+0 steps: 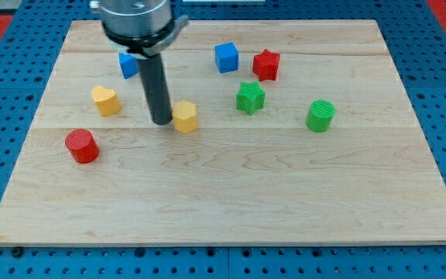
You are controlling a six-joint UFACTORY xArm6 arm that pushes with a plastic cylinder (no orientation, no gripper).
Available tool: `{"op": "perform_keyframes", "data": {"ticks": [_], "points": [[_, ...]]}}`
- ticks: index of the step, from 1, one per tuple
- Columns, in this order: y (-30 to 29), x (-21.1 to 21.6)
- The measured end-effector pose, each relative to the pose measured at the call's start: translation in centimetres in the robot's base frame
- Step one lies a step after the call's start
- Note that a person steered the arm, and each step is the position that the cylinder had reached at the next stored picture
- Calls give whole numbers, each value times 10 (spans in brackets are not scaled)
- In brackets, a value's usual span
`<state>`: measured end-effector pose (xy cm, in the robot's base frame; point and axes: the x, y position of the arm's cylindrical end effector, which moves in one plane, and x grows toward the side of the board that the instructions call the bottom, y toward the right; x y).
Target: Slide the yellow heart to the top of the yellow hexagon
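Note:
The yellow heart (106,101) lies on the wooden board at the view's left. The yellow hexagon (185,116) lies near the board's middle, to the right of the heart and slightly lower. My tip (161,122) rests on the board between them, right beside the hexagon's left side, touching it or nearly so. The heart is well to the left of my tip, apart from it.
A red cylinder (81,146) lies below the heart. A blue block (128,65) is partly hidden behind the rod. A blue cube (226,57), red star (266,64), green star (249,98) and green cylinder (320,115) lie to the right.

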<state>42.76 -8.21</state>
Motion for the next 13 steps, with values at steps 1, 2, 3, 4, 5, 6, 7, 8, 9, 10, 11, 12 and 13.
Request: {"op": "perform_keyframes", "data": {"ticks": [1,2,3,4,5,6,7,8,9,10,11,12,13], "points": [[-1,3],[-96,2],[-149,-3],[-150,-34],[-97,-34],[-24,-32],[-4,-28],[-30,-39],[-30,-39],[-30,-38],[-30,-38],[-24,-38],[6,-38]]}}
